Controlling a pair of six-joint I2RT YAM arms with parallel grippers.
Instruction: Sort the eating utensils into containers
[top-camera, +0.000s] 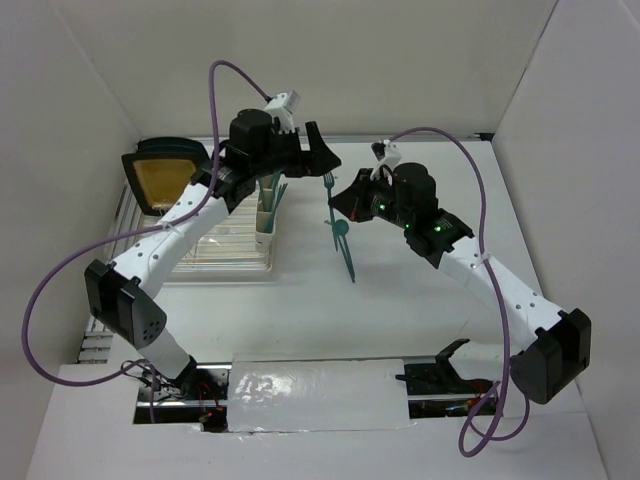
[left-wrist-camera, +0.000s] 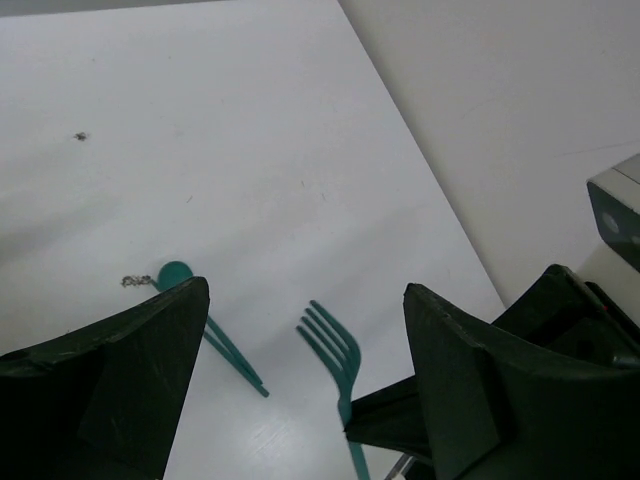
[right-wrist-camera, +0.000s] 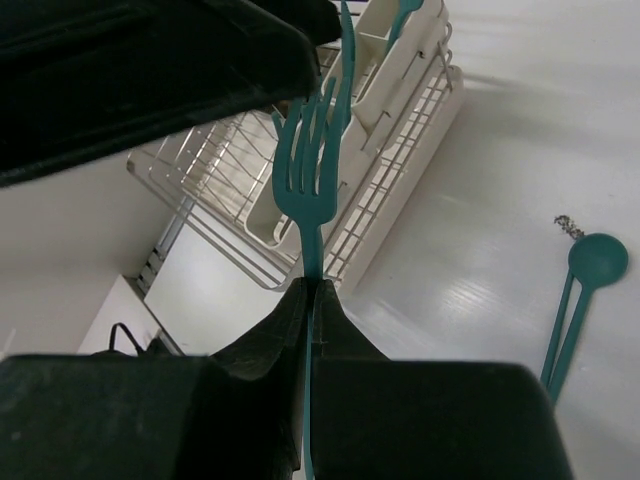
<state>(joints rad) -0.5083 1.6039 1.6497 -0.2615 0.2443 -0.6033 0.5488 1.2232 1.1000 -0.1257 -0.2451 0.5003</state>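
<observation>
A teal fork (right-wrist-camera: 305, 175) stands tines-up above the table, its handle pinched in my shut right gripper (right-wrist-camera: 312, 290). From above, that right gripper (top-camera: 336, 203) holds the fork (top-camera: 328, 184) at mid-table. My left gripper (top-camera: 315, 158) hovers just left of it. In the left wrist view the left gripper (left-wrist-camera: 305, 290) is open, with the fork (left-wrist-camera: 338, 345) between its fingers (left-wrist-camera: 130, 360), touching neither. A teal spoon (top-camera: 341, 229) lies on the table beside another thin utensil (right-wrist-camera: 553, 345). The cream containers (top-camera: 264, 216) stand in the rack and hold some utensils (top-camera: 276, 190).
A clear ribbed dish rack (top-camera: 215, 255) sits left of centre. At its back-left corner leans a dark-rimmed amber plate (top-camera: 160, 177). White walls close in the table at the back and on both sides. A purple cable (top-camera: 445, 135) loops over each arm.
</observation>
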